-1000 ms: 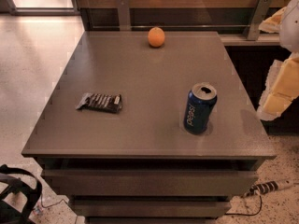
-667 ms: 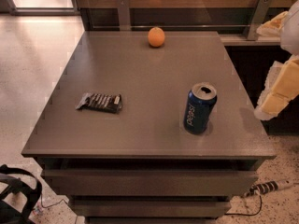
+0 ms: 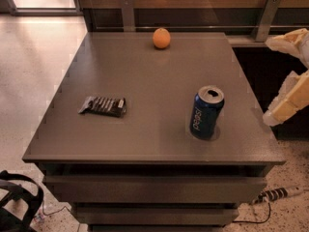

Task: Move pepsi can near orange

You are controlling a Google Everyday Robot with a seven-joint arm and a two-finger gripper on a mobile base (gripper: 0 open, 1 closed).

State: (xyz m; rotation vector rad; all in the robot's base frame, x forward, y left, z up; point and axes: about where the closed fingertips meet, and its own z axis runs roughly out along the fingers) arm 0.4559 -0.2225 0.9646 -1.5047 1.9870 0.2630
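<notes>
The dark blue pepsi can (image 3: 206, 112) stands upright on the grey table (image 3: 145, 81), front right of the middle, with its silver top open. The orange (image 3: 161, 38) sits near the table's far edge, well behind and left of the can. My gripper (image 3: 268, 81) hangs off the table's right edge, level with the can and a hand's width to its right. Its two cream fingers (image 3: 286, 103) are spread apart with nothing between them.
A flat dark snack wrapper (image 3: 103, 106) lies on the left part of the table. Metal brackets (image 3: 127, 12) and a wooden wall stand behind the table. Drawers (image 3: 154, 190) are below the top. A black object (image 3: 17, 204) and a cable (image 3: 275, 195) lie on the floor.
The gripper's upper finger has dropped slightly at the right edge. The can, orange and wrapper have not moved.
</notes>
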